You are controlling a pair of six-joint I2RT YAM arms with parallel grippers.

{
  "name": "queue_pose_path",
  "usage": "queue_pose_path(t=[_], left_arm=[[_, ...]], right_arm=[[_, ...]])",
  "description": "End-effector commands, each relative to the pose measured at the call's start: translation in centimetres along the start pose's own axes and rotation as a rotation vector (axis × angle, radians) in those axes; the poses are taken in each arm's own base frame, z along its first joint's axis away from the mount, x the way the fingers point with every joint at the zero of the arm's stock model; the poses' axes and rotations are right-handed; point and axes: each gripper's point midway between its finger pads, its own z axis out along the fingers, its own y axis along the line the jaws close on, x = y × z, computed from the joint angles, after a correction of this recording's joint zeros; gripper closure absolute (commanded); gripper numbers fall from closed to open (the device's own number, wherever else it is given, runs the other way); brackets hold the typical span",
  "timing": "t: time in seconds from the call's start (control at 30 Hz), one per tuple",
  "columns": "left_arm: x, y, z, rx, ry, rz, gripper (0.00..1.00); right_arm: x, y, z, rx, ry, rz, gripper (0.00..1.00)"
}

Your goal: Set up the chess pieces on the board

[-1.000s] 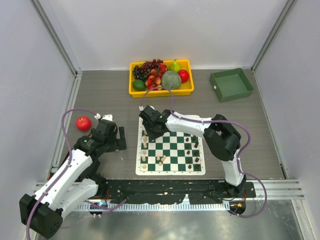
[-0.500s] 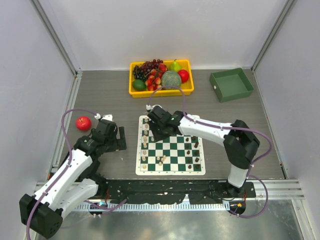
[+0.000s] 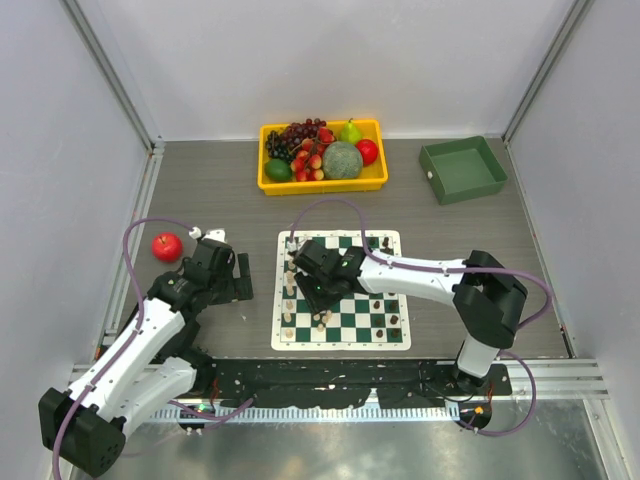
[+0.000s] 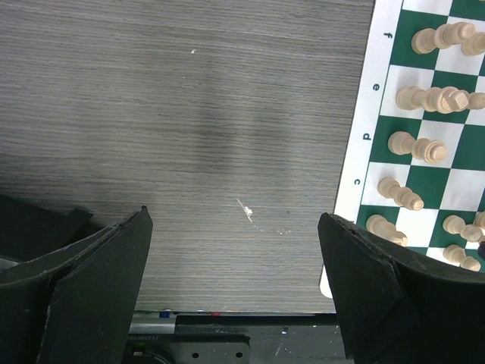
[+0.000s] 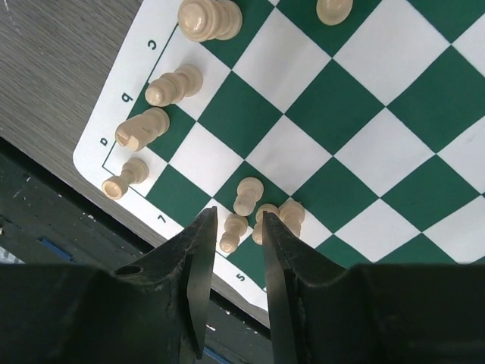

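The right gripper (image 5: 238, 221) hangs low over the near left part of the board (image 3: 340, 344). Its two fingers are parted only a little and pinch nothing. A small cream pawn (image 5: 230, 232) shows in the gap just past the tips. It belongs to a loose huddle of four cream pieces close to the board's near edge, not on starting squares.

The left gripper (image 4: 235, 218) hovers with its fingers spread wide over bare tabletop (image 3: 200, 190), just beside the board's left edge, holding nothing.

The task looks partly done. The other cream pieces (image 4: 424, 98) stand along the board's left edge, mostly two deep. Toward the near left corner only the outer column is filled, so the huddled pawns probably belong in the gap. The dark pieces (image 3: 394, 321) stand in two lines along the board's right edge. That side looks largely set up, and how many dark pieces are present is too small to tell.

The board lies near the middle of a grey wood-grain tabletop. A yellow tray (image 3: 322, 186) of fruit sits at the far edge, and a green bin (image 3: 468, 190) sits toward the far right corner. A red apple (image 3: 167, 246) lies alone near the left edge. Plain white walls (image 3: 340, 60) close in three sides.
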Motion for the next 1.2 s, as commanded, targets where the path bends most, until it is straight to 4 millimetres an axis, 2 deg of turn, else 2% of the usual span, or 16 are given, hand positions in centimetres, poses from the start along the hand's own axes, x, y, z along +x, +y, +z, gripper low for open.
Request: queue_pose_path(t=[0.0,0.43,0.53,0.67,0.9,1.17], left_arm=[[-1.0,-0.4,-0.4,0.017,-0.036,-0.026,0.00],[-0.7,-0.2,-0.3,0.010,-0.033,-0.023,0.01],[-0.7,-0.1,-0.2,0.009,-0.032,-0.023,0.00],[-0.8,-0.2,-0.3,0.012,-0.037,-0.022,0.00],[-0.8,-0.1,-0.4,0.009,-0.038,-0.018,0.00],[-0.6,0.1,-0.3,0.004,-0.038,-0.017,0.01]], right_arm=[[-0.4,1.0,0.4,-0.034,0.001,-0.001,0.64],[0.3,1.0,1.5,-0.015,0.042,-0.024,0.69],[0.3,1.2,1.4,-0.017,0.037,-0.028,0.76],[-0.6,1.2,1.0,-0.008,0.004,-0.027,0.80],[-3.7,1.1,-0.1,0.045,-0.098,-0.017,0.80],[-5.2,0.9,0.6,0.084,-0.126,0.015,0.80]])
